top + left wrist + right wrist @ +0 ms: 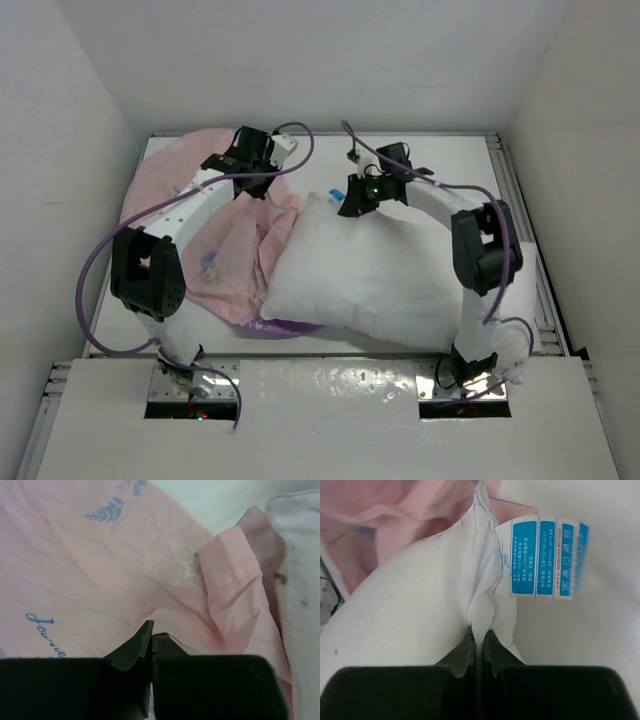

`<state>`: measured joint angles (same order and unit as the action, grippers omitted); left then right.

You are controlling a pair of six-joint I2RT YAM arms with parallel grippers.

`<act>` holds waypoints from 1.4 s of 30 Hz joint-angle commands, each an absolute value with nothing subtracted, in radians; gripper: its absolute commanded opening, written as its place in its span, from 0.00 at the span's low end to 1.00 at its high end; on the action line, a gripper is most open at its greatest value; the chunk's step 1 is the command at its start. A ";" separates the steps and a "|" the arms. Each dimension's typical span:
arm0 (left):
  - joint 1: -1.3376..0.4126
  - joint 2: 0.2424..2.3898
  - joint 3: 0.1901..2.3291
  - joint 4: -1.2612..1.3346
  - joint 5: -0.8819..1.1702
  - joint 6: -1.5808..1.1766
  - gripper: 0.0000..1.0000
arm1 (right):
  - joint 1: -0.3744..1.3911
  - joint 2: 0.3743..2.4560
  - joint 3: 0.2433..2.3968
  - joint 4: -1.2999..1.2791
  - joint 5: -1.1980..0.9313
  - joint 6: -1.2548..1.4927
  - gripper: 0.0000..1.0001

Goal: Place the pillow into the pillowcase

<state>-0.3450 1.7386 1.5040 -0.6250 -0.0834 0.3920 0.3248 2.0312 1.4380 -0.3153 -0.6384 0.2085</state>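
The white pillow (pixel 360 270) lies in the middle of the table, partly on top of the pillowcase (pixel 225 250). The pillowcase shows its pale pink outside, with a purple edge (pixel 290 327) under the pillow's near left corner. My right gripper (pixel 352 203) is shut on the pillow's seamed edge at its far corner, next to blue-and-white care labels (pixel 545 560). In the right wrist view the fingertips (pixel 481 635) pinch white pillow fabric (pixel 410 595). My left gripper (pixel 258 183) is at the pillowcase's far edge. In the left wrist view it (pixel 151 632) is shut on pink pillowcase fabric (pixel 100 570), with the pillow (pixel 305 555) at the right.
White walls close in the table on the left, back and right. A metal rail (pixel 525 220) runs along the right edge. Purple cables (pixel 100 270) loop off both arms. The arm bases stand at the near edge.
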 commanded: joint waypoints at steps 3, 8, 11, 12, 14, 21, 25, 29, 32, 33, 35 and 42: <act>-0.336 1.721 1.604 -0.609 -0.114 0.377 0.00 | 0.370 1.650 1.243 -0.134 -0.721 0.195 0.00; -0.391 1.691 1.628 -0.612 -0.054 0.425 0.00 | 0.535 1.448 1.032 0.064 -0.656 0.179 0.00; -0.449 1.640 1.595 -0.601 -0.023 0.491 0.00 | 0.566 1.528 1.087 0.003 -0.681 0.183 0.00; -0.469 1.626 1.586 -0.600 -0.008 0.500 0.00 | 0.571 1.555 1.129 -0.029 -0.683 0.205 0.00; -0.480 1.600 1.588 -0.645 0.055 0.509 0.01 | 0.575 1.623 1.153 -0.023 -0.683 0.238 0.00; -0.492 1.519 1.533 -0.759 0.238 0.592 0.01 | 0.528 1.729 1.158 0.270 -0.439 0.563 0.00; -0.511 1.482 1.419 -0.817 0.245 0.678 0.01 | 0.471 1.735 1.100 0.431 -0.292 0.773 0.00; -0.560 1.486 1.379 -0.859 0.247 0.768 0.01 | 0.446 1.770 1.120 0.397 -0.100 0.897 0.00; -0.583 1.502 1.381 -0.868 0.235 0.782 0.01 | 0.443 1.790 1.131 0.382 -0.020 0.949 0.00; -0.583 1.505 1.379 -0.864 0.241 0.788 0.01 | 0.443 1.796 1.135 0.376 -0.008 0.957 0.00; -0.581 1.514 1.382 -0.859 0.248 0.792 0.02 | 0.445 1.819 1.169 0.330 0.024 0.945 0.00; -0.470 1.525 1.378 -0.622 0.012 0.579 0.68 | 0.373 1.786 1.247 0.140 -0.128 0.691 0.90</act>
